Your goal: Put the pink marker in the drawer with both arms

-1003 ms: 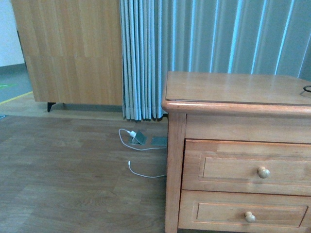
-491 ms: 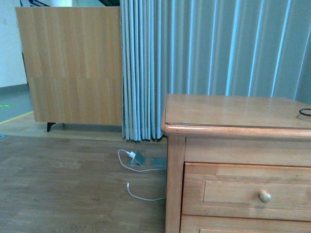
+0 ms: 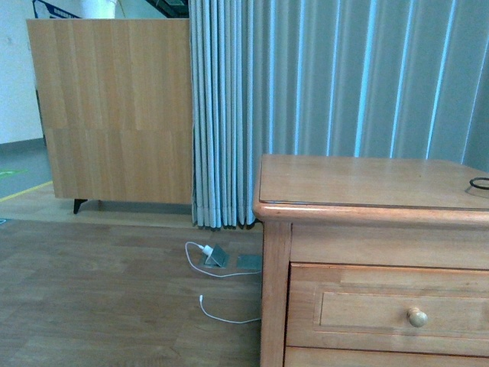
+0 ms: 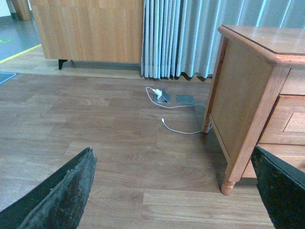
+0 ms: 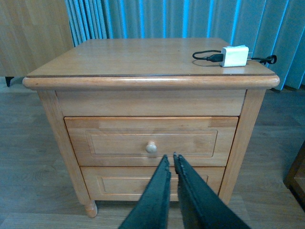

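The pink marker shows in no view. The drawer, the nightstand's upper one with a round pale knob, is closed. In the right wrist view my right gripper is shut and empty, its tips pointing just below and beside that knob, some way in front of it. The front view shows the drawer at the lower right, with neither arm in sight. My left gripper is open wide over the wood floor, left of the nightstand's side panel, with nothing between its fingers.
A white charger with a black cable lies on the nightstand top. The shallower lower drawer is closed. On the floor by the curtain lie a white cable and a floor socket. A wooden cabinet stands at the back left.
The front view has shifted upward: the nightstand now sits lower in the picture, and the lower drawer's knob has dropped out of view.
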Robot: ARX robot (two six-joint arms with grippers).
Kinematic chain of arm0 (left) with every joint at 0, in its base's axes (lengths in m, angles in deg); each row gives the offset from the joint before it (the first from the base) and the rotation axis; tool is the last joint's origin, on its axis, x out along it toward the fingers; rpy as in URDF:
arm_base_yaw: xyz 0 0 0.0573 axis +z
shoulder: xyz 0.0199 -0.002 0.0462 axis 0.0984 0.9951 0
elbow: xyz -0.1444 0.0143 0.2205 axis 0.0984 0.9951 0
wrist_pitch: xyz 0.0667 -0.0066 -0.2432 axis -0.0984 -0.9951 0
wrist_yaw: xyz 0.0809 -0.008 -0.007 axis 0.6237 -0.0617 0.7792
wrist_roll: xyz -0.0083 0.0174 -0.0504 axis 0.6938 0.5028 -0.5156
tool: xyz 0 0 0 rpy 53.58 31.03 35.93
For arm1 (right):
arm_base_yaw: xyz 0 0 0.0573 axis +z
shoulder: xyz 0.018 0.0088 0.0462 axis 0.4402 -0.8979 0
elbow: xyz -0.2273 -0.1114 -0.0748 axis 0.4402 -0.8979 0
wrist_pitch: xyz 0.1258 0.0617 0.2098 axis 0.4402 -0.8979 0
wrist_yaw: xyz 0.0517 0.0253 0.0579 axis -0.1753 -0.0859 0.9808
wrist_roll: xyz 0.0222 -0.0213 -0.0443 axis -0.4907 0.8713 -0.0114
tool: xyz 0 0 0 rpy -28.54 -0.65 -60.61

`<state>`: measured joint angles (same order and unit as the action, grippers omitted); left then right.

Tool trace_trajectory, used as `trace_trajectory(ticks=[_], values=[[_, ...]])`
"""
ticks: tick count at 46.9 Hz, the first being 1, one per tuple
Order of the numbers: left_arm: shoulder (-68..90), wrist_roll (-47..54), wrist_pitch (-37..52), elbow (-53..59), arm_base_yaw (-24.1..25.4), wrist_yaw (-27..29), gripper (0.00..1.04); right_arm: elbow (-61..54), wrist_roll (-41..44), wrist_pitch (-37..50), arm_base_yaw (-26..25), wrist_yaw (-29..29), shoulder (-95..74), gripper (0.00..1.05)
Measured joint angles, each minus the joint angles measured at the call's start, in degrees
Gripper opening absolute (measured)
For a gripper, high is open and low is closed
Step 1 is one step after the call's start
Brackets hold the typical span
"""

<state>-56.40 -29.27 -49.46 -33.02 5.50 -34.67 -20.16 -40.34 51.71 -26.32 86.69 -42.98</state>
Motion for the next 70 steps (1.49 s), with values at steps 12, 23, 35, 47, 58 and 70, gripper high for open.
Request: trace_trajectory(ticks=[12,23,35,47,58,70], values=[[0.0,0.0,0.0,0.0,0.0,0.0,0.99,-2.4,0.3,-3.0,0.0,0.0,5.5,0.01],[0.0,0.0,0.0,0.0,0.0,0.0,0.99,-5.2,0.3,-5.3,0.0,0.0,11.1,0.01],[0.0,0.0,0.0,0.0,0.0,0.0,0.99,-5.6,0.3,-9.2,0.0,0.0,15.5,0.01],[0.0,0.0,0.0,0.0,0.0,0.0,0.99,-5.6,0.4,-20.3,0.0,0.0,26.2,0.01],[0.0,0.0,0.0,0.0,0.0,0.0,0.99,-5.6,0.4,-20.4,0.0,0.0,26.3,0.01],[0.0,0.0,0.0,0.0,0.0,0.0,0.99,-5.6,0.5,-20.4,0.0,0.0,26.3,0.18]])
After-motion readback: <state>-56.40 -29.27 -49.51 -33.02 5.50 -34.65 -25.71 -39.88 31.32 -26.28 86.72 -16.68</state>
